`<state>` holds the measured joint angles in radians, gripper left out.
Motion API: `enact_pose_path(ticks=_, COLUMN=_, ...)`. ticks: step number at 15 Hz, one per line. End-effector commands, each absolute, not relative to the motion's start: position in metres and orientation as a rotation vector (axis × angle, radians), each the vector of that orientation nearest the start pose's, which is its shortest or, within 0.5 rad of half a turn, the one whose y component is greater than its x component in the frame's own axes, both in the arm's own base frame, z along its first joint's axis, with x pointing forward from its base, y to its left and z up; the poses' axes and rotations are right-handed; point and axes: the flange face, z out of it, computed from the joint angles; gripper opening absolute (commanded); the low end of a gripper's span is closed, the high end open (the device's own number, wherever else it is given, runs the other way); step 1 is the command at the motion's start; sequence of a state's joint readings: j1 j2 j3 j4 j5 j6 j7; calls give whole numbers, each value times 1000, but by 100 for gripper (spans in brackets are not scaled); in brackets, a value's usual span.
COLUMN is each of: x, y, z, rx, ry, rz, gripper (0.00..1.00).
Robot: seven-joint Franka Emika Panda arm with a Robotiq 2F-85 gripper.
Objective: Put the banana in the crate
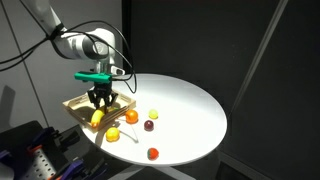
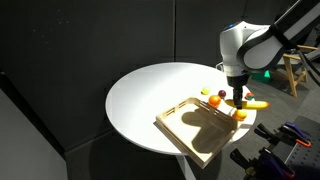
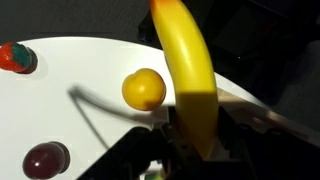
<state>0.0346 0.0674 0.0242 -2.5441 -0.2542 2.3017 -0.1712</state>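
The banana (image 3: pixel 185 60) is yellow, long and curved. It runs up the middle of the wrist view from between my jaws. My gripper (image 3: pixel 195 140) is shut on the banana. In the first exterior view the gripper (image 1: pixel 100 97) (image 2: pixel 239 100) shows over the light wooden crate (image 1: pixel 80 104) (image 2: pixel 195 128), near one of its ends at the table's edge; in the second it shows just beside the crate. The banana shows just under the fingers (image 1: pixel 98 118) and sticks out sideways (image 2: pixel 257 104). I cannot tell whether it touches the crate.
The round white table (image 1: pixel 190 110) carries small fruits beside the crate: a round yellow one (image 3: pixel 144 89), a dark plum (image 3: pixel 46 160), a red one (image 3: pixel 15 57) and an orange ball (image 1: pixel 131 116). The red fruit (image 1: pixel 153 153) lies near the table's rim.
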Motion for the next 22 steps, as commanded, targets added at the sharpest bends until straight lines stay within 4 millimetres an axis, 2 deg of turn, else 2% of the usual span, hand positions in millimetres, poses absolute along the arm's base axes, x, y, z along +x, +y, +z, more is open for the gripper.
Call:
enact_pose_path(ticks=1, x=420, y=20, z=224, rx=-3166, ry=-692, rz=522, gripper=41)
enact_pose_path(ticks=11, x=420, y=19, z=222, rx=-3165, ry=-688, rz=528, gripper=41)
enact_pose_path(ticks=12, x=420, y=19, z=222, rx=-3165, ry=-688, rz=528, gripper=16)
enact_pose_path(ticks=17, x=425, y=33, z=234, rx=-3164, ry=-741, rz=463, gripper=16)
enact_pose_path(ticks=22, x=433, y=60, z=246, rx=-3151, ry=-849, rz=393, gripper=16)
